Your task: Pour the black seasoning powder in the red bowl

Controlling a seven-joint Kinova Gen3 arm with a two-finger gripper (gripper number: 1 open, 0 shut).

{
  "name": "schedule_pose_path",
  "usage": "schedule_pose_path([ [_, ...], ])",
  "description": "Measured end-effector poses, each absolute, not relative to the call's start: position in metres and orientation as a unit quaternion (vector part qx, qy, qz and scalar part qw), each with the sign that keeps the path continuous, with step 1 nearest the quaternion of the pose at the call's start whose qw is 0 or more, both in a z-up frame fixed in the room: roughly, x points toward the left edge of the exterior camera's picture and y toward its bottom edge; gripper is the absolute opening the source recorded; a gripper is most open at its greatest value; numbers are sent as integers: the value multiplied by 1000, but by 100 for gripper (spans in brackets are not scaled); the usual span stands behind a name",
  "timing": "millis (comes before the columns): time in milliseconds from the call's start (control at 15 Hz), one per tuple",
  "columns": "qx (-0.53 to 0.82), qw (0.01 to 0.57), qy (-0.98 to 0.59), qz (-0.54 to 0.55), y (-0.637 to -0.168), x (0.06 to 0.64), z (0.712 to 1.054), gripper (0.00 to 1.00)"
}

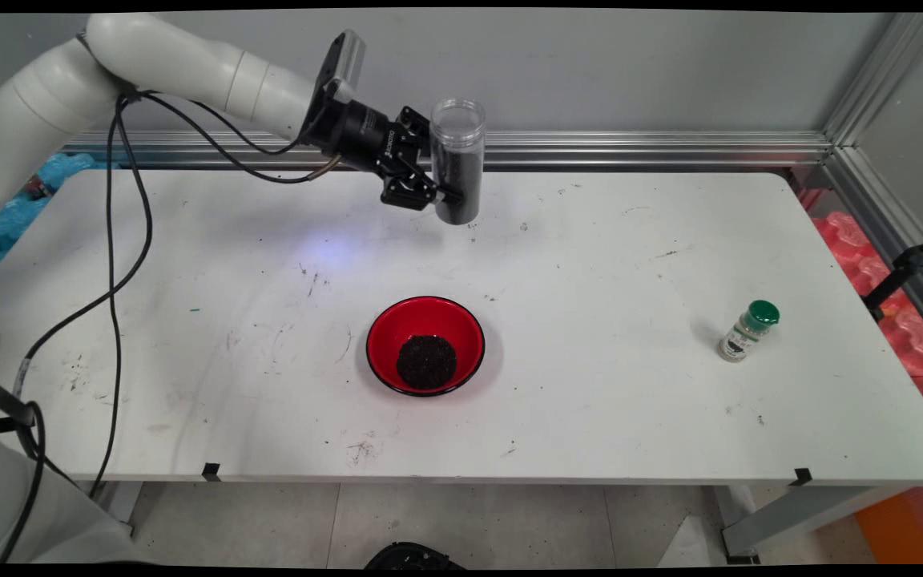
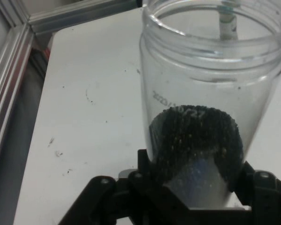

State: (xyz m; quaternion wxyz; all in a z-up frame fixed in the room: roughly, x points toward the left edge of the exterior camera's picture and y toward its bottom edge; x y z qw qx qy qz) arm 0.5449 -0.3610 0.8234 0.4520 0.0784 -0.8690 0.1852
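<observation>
Clear plastic marks the jar [image 1: 457, 160] that the gripper [image 1: 435, 186] clamps by its lower half, held in the air over the far middle of the white table [image 1: 630, 264], close to the aluminium rail [image 1: 654, 144] that runs along the wall. In the main view the jar stands upright, long axis vertical, open mouth at the top, with dark grains filling its lower part. Below and nearer the camera, well apart from it, sits a red bowl [image 1: 425, 346] with a black rim and a mound of the same dark grains [image 1: 426, 362] in its middle. Far off to the right, near the table's right edge, a small spice bottle with a green cap [image 1: 748, 331] stands alone. Nothing lies between the jar and the bowl, and the table is bare on the left side and along the near edge. Black cables [image 1: 121, 264] hang from the arm down over the table's left end. In the hand view the jar [image 2: 210, 108] fills the middle and right, its wide rim toward the top of the picture and the dark grains packed at the gripped end; the black fingers [image 2: 246, 176] press on either side of its wall. To its left runs bare tabletop [image 2: 89, 117], ending at the rail [image 2: 9, 84] and its corner.
</observation>
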Motion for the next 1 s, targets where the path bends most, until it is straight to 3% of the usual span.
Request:
schedule_pose_path([
  [1000, -22, 401, -883, 242, -333, 549, 818, 0],
])
